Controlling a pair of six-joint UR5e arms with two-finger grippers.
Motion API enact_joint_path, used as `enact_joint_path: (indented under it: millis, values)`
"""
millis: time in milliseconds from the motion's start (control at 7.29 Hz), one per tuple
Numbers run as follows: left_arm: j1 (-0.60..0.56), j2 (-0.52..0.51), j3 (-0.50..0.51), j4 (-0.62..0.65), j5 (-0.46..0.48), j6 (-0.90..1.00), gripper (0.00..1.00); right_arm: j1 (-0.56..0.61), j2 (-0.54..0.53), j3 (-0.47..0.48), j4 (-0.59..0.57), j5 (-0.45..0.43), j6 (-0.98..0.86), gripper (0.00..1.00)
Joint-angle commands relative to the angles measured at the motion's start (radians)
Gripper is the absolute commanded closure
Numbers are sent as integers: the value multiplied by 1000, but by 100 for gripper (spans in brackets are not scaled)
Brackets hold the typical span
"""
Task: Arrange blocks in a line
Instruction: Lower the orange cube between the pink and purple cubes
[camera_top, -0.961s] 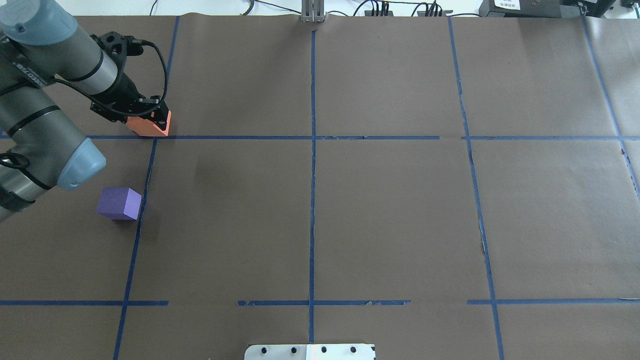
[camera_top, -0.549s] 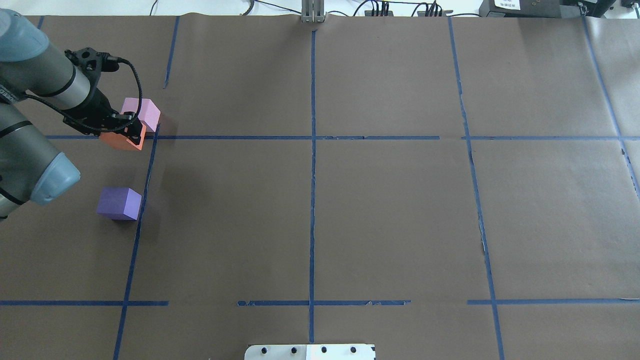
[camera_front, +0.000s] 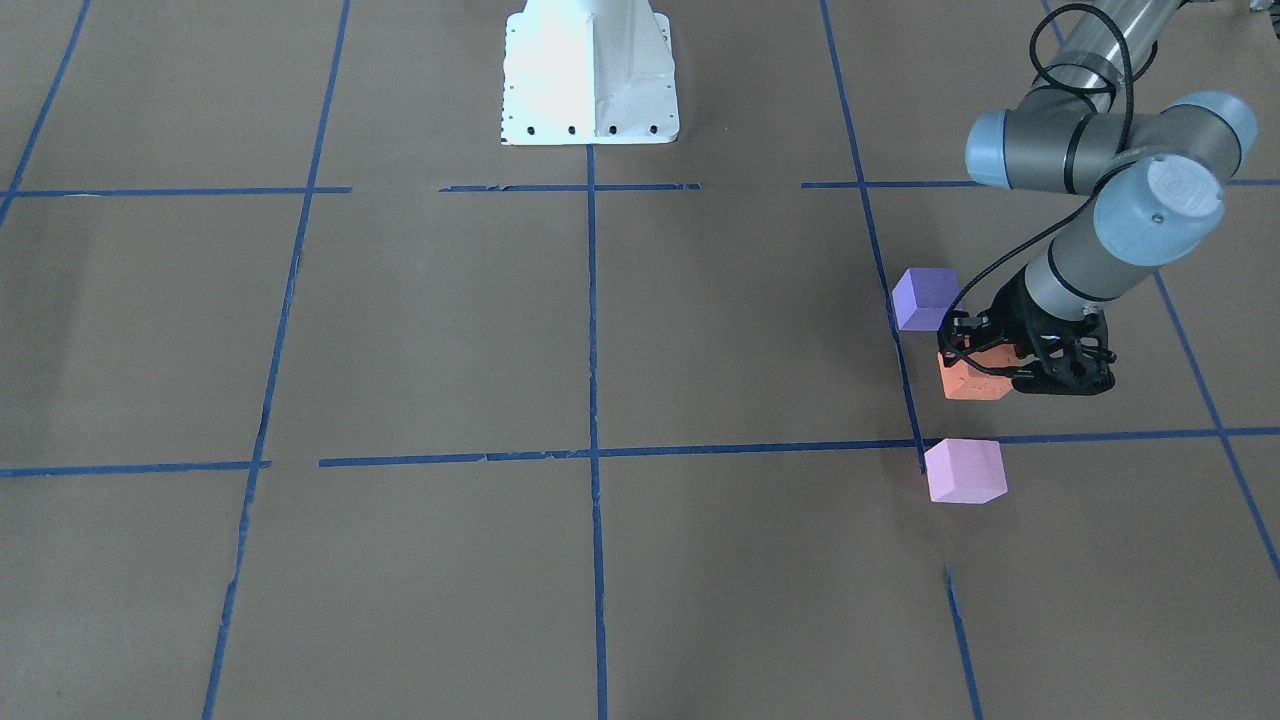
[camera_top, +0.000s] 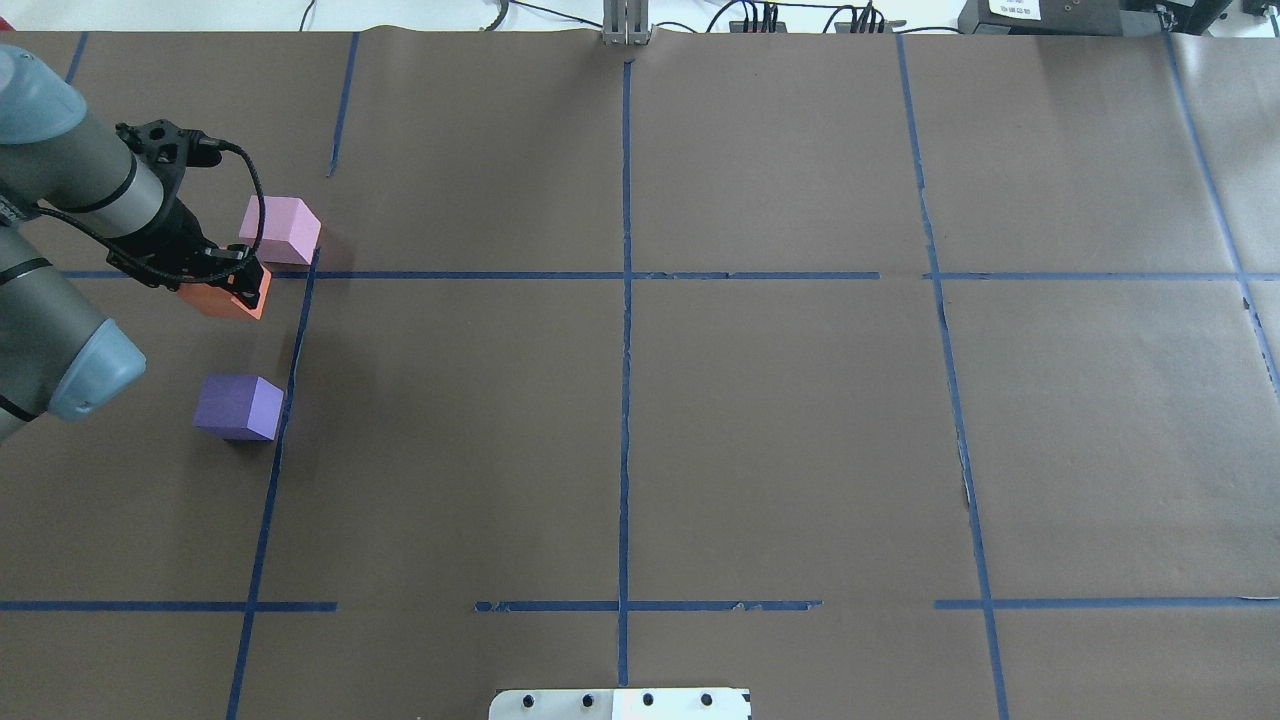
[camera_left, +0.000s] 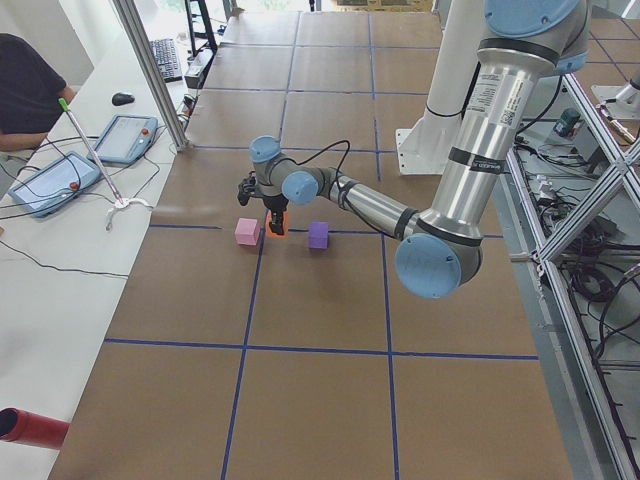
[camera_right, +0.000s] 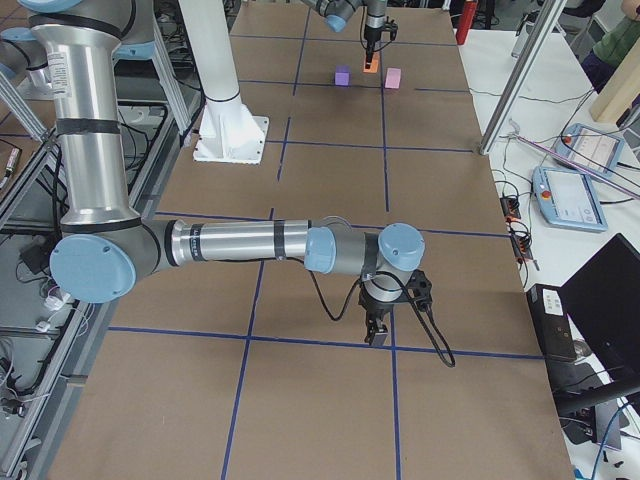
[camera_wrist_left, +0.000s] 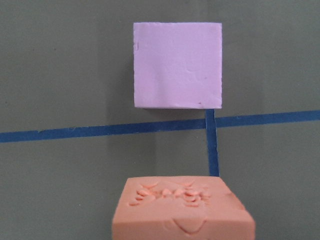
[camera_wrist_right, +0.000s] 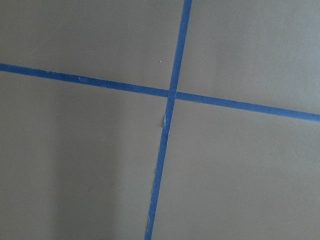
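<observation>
My left gripper (camera_top: 238, 283) is shut on the orange block (camera_top: 222, 299), which sits low between the other two; I cannot tell whether it touches the table. The pale pink block (camera_top: 281, 229) lies just beyond it by a tape crossing. The violet-blue block (camera_top: 238, 407) lies nearer the robot. The front-facing view shows all three in a rough line: violet (camera_front: 925, 298), orange (camera_front: 972, 382) in the gripper (camera_front: 992, 362), pink (camera_front: 965, 470). The left wrist view shows the orange block (camera_wrist_left: 182, 207) below the pink one (camera_wrist_left: 177, 65). My right gripper (camera_right: 378, 335) hovers over a tape crossing far from the blocks; I cannot tell whether it is open.
Brown paper with a blue tape grid (camera_top: 625, 275) covers the table. The white robot base (camera_front: 590, 70) stands at the robot's edge. An aluminium post (camera_top: 626, 22) and cables line the far edge. A side desk with tablets (camera_left: 50, 180) and a seated person lies beyond it.
My left gripper has carried the orange block left and toward the robot in the overhead view, off the tape line. The pink block behind it came into sight. The violet block has not moved.
</observation>
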Motion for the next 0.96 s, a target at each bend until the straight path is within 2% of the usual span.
enact_joint_path:
  millis: [0,275,824]
  values:
    - [7,-17,62,-19,-3,-5,57,0,0,0,0,0,0,0]
    - [8,-42,114,-44,-21,-8,56,0,0,0,0,0,0,0]
    - [21,-47,130,-65,-23,-14,55,0,0,0,0,0,0,0]
